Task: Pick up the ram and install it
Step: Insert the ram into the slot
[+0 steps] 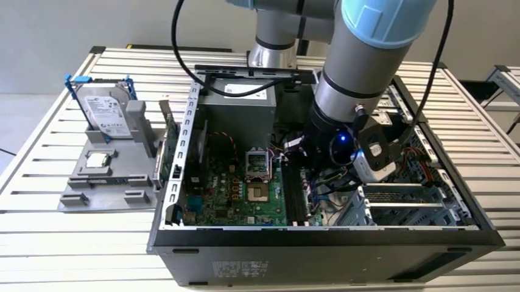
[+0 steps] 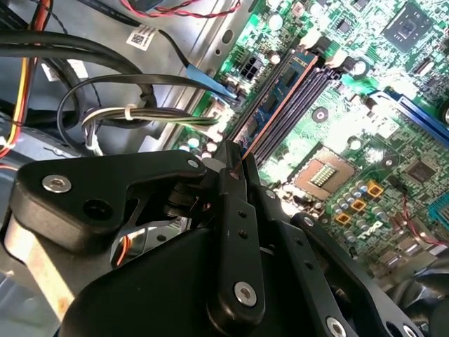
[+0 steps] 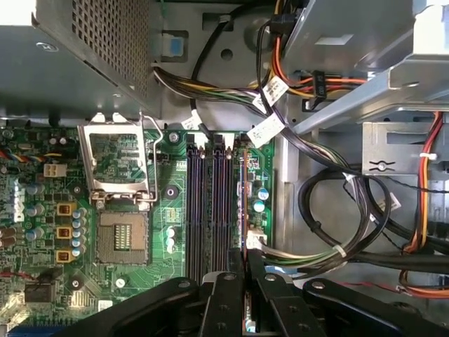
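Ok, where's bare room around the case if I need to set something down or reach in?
Bare slatted table lies in front of the grey fixture, at the exterior view's left. Inside the case is crowded: the end effector grips the ram at the slots, cable bundles alongside.

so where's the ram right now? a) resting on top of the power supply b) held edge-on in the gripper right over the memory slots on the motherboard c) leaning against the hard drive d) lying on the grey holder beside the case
b: in both wrist views the gripper is shut on the thin ram, which runs edge-on along the outermost of the memory slots on the motherboard.
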